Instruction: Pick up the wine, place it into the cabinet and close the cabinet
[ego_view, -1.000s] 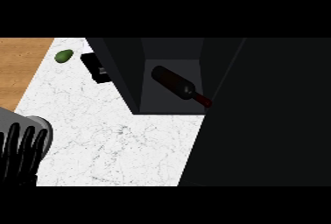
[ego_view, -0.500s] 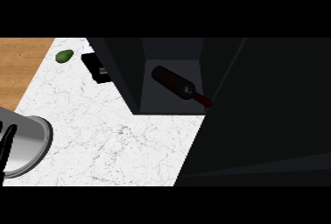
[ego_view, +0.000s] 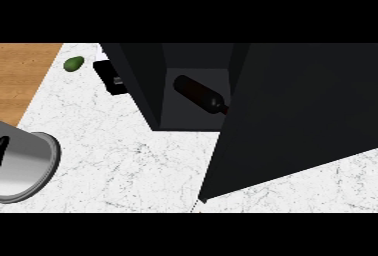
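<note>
White marble with grey veins covered the counter (ego_view: 125, 160), and a wooden surface (ego_view: 26, 75) met it at the upper left. Standing on the marble at the top of the head view was a dark cabinet (ego_view: 144, 85), its inside showing between two black side walls. The wine bottle (ego_view: 196, 91) lay on its side on the cabinet's grey floor, its dark body toward the upper left and its neck slanting down to the right. The neck's reddish tip met the edge of the cabinet door (ego_view: 303, 115). That door stood swung out, a broad black panel that filled the upper right of the view and left the counter showing below it.

A small green fruit (ego_view: 74, 63) rested on the marble just beside the wood. A black box-like object (ego_view: 111, 79) sat near it, against the cabinet's left wall. A shiny grey metal object stood at the lower left, well apart from the cabinet. Only a black sliver of the left hand (ego_view: 3, 149) showed at the view's edge, so its posture could not be told. Nothing touched the bottle.
</note>
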